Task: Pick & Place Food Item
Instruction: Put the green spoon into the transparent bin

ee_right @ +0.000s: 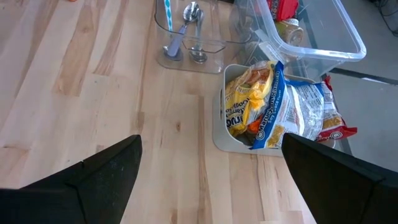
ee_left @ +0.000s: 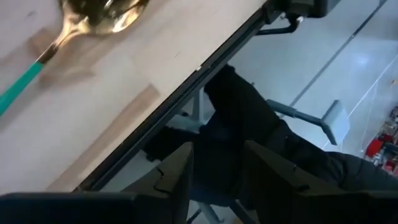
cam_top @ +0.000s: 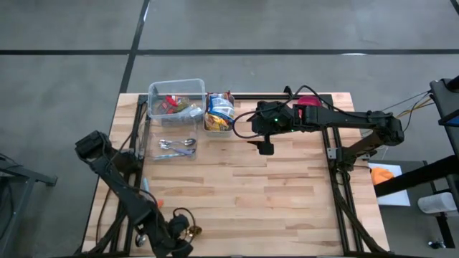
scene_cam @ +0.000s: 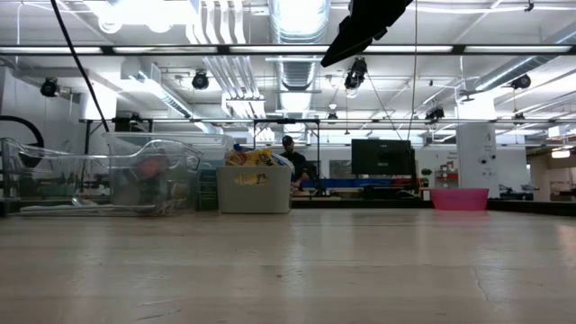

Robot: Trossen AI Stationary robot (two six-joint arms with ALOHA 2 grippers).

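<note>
Several food packets (ee_right: 273,106), yellow, blue and white, stand in a small pale bin (cam_top: 219,115) at the table's far side. My right gripper (ee_right: 211,140) hovers wide open above the bare wood just on the near right of the bin (cam_top: 265,147), touching nothing; the low view shows it high over the table (scene_cam: 364,31). My left gripper (ee_left: 217,146) is at the table's near-left edge (cam_top: 183,244), its fingers apart with nothing between them, pointing past the edge. A gold spoon with a teal handle (ee_left: 93,15) lies flat on the wood beside it.
A clear tub (cam_top: 176,97) with red packets stands left of the bin. In front of it is a clear tray (cam_top: 177,147) holding spoons (ee_right: 189,25). A pink bowl (cam_top: 308,100) sits at the far right. Bare wood (cam_top: 287,201) fills the middle and near right.
</note>
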